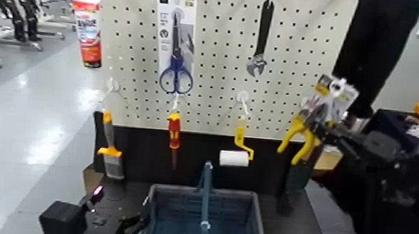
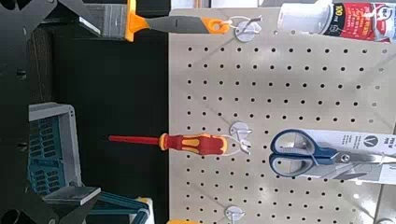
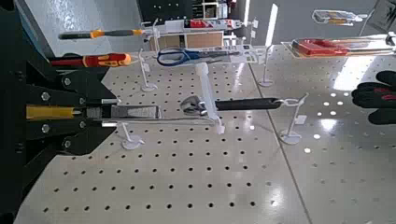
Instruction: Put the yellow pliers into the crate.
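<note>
Mid-carry: still to be swung over and lowered into the blue-grey lattice plastic crate (image 1: 204, 218) below the pegboard's bottom edge, carded yellow-handled pliers (image 1: 304, 129) clamped aloft off its right edge in the right gripper (image 1: 329, 131).

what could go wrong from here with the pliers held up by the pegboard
The right gripper holds the yellow pliers high, off to the side of the crate. Risks: the carded pack may slip and fall outside the crate; swinging across, it could snag the paint roller hanging between them; lowering, the card may catch on the crate's upright handle.
</note>
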Robot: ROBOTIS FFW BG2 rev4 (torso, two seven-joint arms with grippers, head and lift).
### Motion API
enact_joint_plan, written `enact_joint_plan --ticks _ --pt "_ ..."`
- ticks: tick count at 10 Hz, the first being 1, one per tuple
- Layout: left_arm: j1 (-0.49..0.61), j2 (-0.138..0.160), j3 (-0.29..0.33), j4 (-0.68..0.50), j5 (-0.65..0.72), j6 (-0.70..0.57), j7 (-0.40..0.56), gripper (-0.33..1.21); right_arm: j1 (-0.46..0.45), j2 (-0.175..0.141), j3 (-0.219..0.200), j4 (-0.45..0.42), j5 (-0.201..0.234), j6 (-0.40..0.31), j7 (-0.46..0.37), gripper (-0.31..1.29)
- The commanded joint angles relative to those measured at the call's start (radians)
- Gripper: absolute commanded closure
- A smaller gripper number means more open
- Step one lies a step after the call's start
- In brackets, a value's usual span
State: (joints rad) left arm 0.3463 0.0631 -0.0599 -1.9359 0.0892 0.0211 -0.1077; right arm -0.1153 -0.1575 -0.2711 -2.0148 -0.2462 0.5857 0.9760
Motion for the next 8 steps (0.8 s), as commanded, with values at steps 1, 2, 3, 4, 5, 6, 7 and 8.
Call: enact_joint_plan --ticks 1,2,3,4,5,6,7,8 --pt "0.0 0.011 -0.008 -0.002 0.004 0.0 0.013 0.12 0.075 0.038 0.02 0.002 -0.002 0.019 -0.007 1.12" --pt "0.0 0.011 -0.009 -0.002 0.004 0.0 0.013 0.12 0.095 0.049 0.039 0.01 -0.002 0.02 -0.01 1.12" --pt "0.0 0.011 -0.009 -0.002 0.004 0.0 0.014 0.12 0.118 0.058 0.053 0.021 -0.005 0.02 -0.013 1.12" --pt "0.0 0.011 -0.008 -0.002 0.004 0.002 0.014 0.12 0.134 0.065 0.067 0.033 -0.008 0.022 -0.013 1.12" --pt "0.0 0.012 -0.008 -0.002 0.004 0.002 0.014 0.12 0.146 0.067 0.079 0.044 -0.011 0.023 -0.013 1.12" --pt "0.0 0.012 -0.009 -0.002 0.006 0.002 0.014 0.12 0.157 0.069 0.095 0.062 -0.016 0.025 -0.013 1.12" --pt "0.0 0.012 -0.008 -0.002 0.006 0.002 0.014 0.12 0.166 0.072 0.102 0.077 -0.018 0.023 -0.013 1.12" --pt "0.0 0.012 -0.008 -0.002 0.006 0.002 0.014 0.12 0.174 0.073 0.11 0.091 -0.019 0.02 -0.013 1.12"
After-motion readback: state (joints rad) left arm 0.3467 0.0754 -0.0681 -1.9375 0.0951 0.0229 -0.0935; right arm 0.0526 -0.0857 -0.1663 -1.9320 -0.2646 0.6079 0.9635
